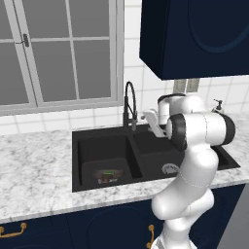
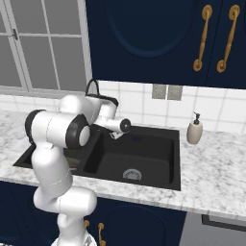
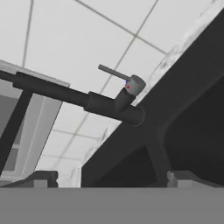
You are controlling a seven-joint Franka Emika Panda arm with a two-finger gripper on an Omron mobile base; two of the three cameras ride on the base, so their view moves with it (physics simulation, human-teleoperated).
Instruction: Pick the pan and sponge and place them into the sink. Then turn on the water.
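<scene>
Pan [image 1: 108, 175] and sponge [image 1: 109, 172] in sink [image 1: 78, 146]; we aim gripper [image 3: 112, 178], jaws spread and empty, at faucet lever [image 3: 114, 72] for water.

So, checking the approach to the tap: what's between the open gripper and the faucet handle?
Nothing. In the hand view, only bare wall tile and the sink rim lie between the gripper and the faucet handle.

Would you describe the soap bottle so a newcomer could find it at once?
Start at the black sink in the marble counter. The soap bottle stands on the counter beside the sink's right rim, against the tiled wall. It is small, beige and pump-topped, the one loose item there.
</scene>
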